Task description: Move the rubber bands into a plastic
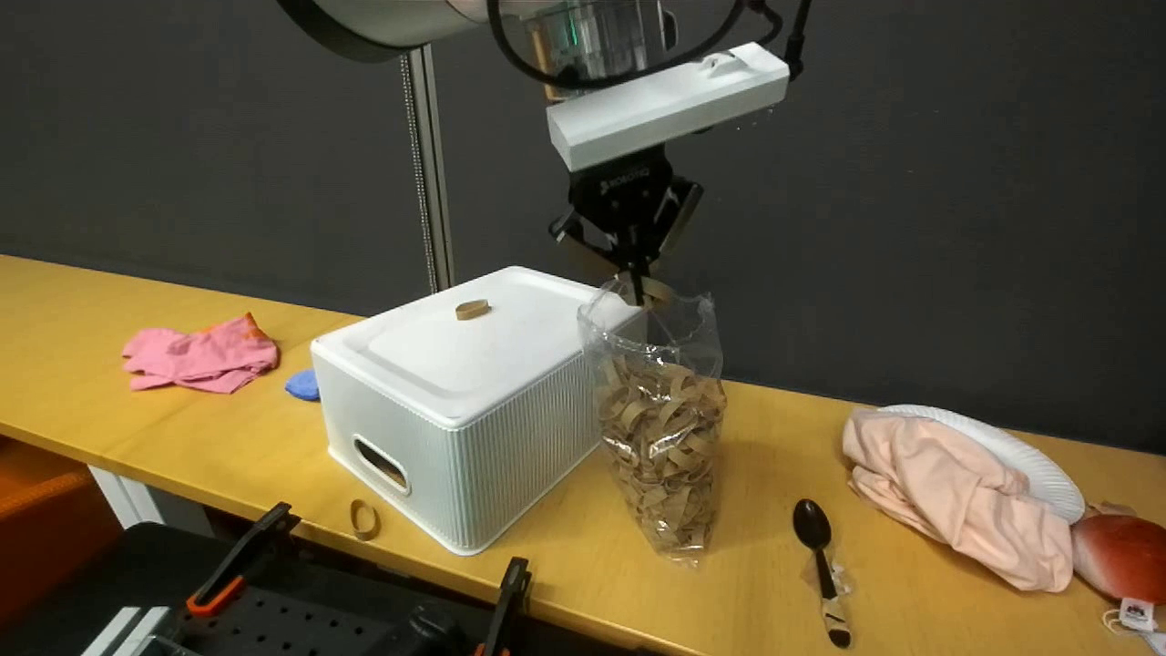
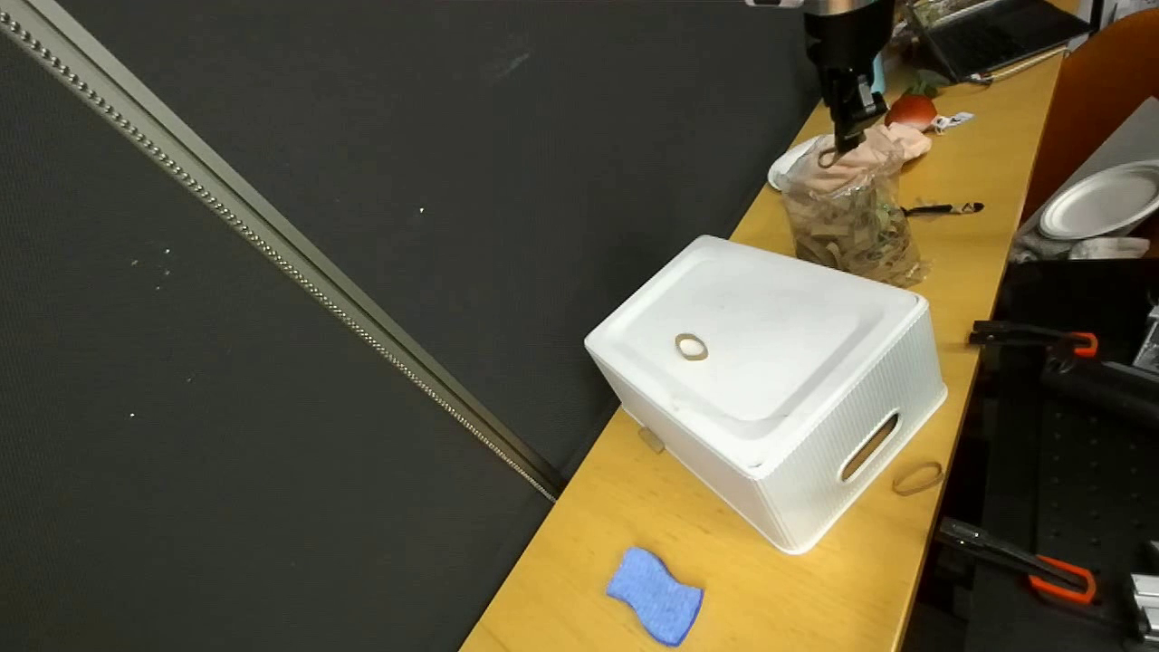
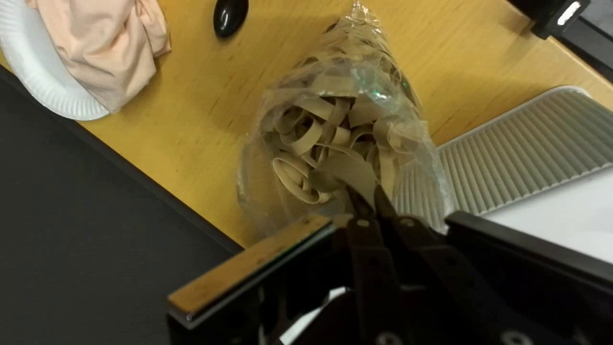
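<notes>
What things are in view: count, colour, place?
Box: one, white, on yellow table
Plastic bag: one, clear, beside box
Rubber bands: many, tan, in bag, on box and table
Cloths: two, pink and peach, on table
Plates: two seen, white, on and off table
Spoon: one, black, on table
Sponge: one, blue, on table
Tagged object: one, red, on table
Clamps: two, black-orange, table edge
Laptop: one, dark, table end
Rail: one, grey, along dark wall
Arm: one, white, overhead
Tool: one, black, at bag mouth, gripping rubber band
</notes>
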Controlling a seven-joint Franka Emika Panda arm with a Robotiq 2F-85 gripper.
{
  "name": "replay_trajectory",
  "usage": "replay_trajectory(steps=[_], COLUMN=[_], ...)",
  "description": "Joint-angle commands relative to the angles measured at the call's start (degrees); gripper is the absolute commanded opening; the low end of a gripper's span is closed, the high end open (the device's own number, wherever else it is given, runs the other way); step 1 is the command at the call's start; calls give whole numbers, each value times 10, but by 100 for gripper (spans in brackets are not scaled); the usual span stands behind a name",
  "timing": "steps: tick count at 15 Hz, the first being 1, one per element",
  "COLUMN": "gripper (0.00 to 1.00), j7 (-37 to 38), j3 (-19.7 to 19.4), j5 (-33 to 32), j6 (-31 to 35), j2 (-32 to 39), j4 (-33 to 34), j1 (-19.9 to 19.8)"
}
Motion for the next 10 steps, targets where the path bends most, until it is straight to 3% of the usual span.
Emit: replay_trajectory(steps=[1, 6, 7, 10], gripper=[1, 3, 26, 42], j7=[21, 32, 34, 35], j3=[-14, -13, -12, -13], j5=[-26, -19, -18, -6], j6=[27, 47, 50, 55], j2=[-19, 2, 5, 10], j4=[-16, -9, -8, -5], j1=[-7, 1, 2, 9])
